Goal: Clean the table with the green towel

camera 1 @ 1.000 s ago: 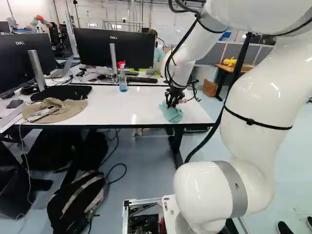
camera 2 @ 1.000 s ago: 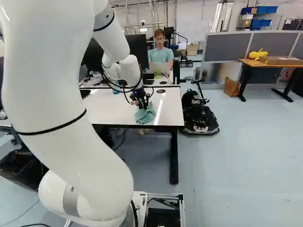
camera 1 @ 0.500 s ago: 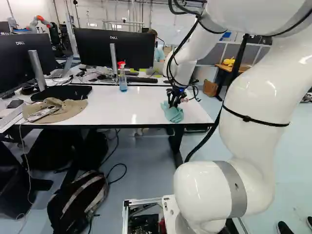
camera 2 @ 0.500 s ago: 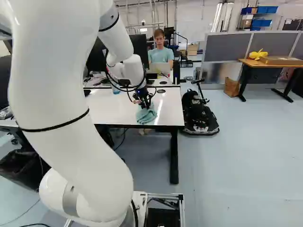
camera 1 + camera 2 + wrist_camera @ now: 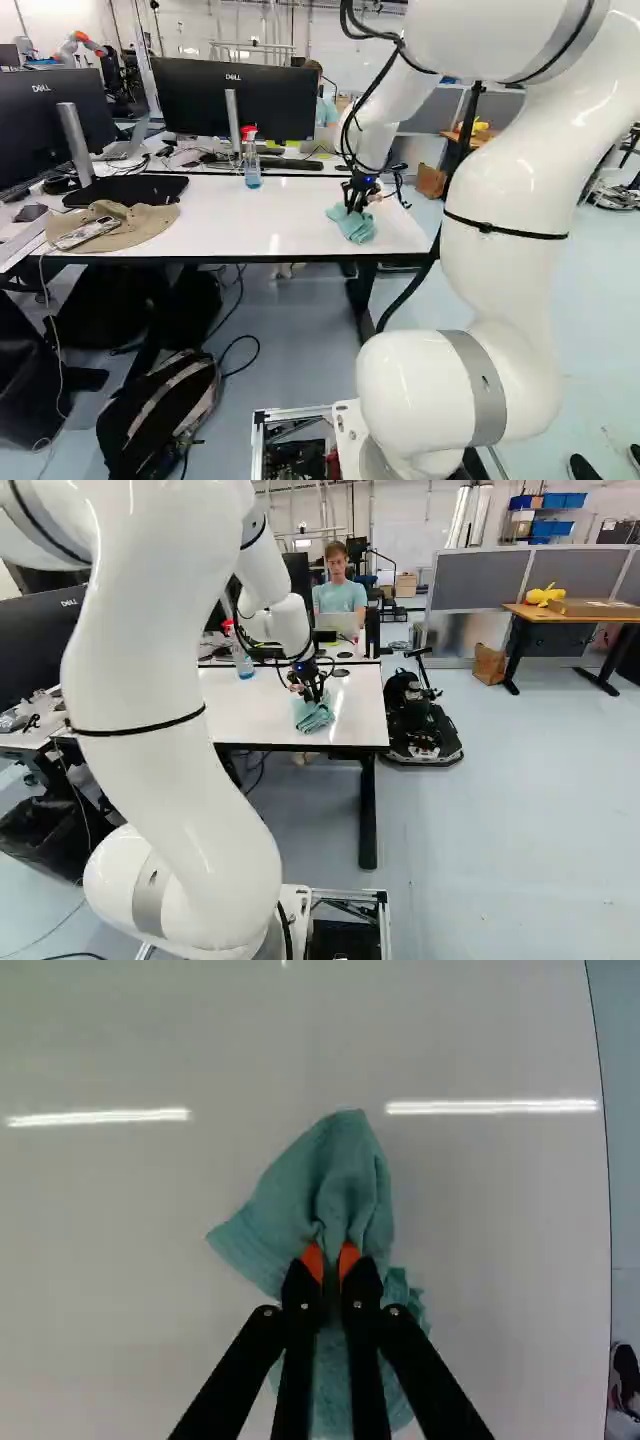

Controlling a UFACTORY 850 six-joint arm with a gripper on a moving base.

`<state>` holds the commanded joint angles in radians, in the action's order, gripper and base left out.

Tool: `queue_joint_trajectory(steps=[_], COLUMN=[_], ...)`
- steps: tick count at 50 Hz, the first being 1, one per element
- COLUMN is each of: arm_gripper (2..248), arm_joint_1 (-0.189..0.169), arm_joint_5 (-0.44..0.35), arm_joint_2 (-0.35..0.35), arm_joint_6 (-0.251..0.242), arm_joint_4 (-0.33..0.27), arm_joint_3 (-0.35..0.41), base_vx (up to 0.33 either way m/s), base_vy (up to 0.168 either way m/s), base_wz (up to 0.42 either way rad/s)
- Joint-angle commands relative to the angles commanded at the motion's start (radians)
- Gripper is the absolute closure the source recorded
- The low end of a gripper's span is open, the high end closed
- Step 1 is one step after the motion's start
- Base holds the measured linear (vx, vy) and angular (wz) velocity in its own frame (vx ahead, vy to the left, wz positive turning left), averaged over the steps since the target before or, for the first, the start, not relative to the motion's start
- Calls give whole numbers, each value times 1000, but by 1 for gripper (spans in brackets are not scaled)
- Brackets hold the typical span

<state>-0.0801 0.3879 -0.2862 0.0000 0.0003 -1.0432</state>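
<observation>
In the left base view the gripper (image 5: pixel 357 198) is low over the right end of the white table (image 5: pixel 290 225), at the green towel (image 5: pixel 354 226). The wrist view has the gripper (image 5: pixel 331 1260) shut on a pinched fold of the towel (image 5: pixel 345 1175), an orange pad on each side. Bunched cloth spreads on the tabletop ahead of the fingers and beneath them. In the right base view the towel (image 5: pixel 313 716) lies near the table's front edge.
A spray bottle (image 5: pixel 251 158) stands towards the table's back. A hat (image 5: pixel 125 228) with a phone on it and a black mat (image 5: pixel 125 190) lie further left. Monitors (image 5: pixel 228 100) stand behind. A backpack (image 5: pixel 160 410) is on the floor; another robot (image 5: pixel 82 42) is far back.
The arm's upper links have swung leftward in the left base view and rightward in the right one. The gripper and towel have turned and shifted slightly. The base has not moved.
</observation>
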Motion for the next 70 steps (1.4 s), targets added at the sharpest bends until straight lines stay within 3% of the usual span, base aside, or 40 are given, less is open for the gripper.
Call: queue_joint_trajectory(steps=[19, 34, 48, 70], arm_gripper=[212, 212, 212, 212], arm_joint_1=[16, 52, 86, 103], arm_joint_5=[0, 0, 0, 0], arm_joint_2=[-79, -114, -90, 0], arm_joint_6=[0, 0, 0, 0], arm_joint_4=[0, 0, 0, 0], arm_joint_3=[-99, -145, -113, 0], base_vx=[0, 0, 0, 0], base_vy=[0, 0, 0, 0], base_wz=[0, 0, 0, 0])
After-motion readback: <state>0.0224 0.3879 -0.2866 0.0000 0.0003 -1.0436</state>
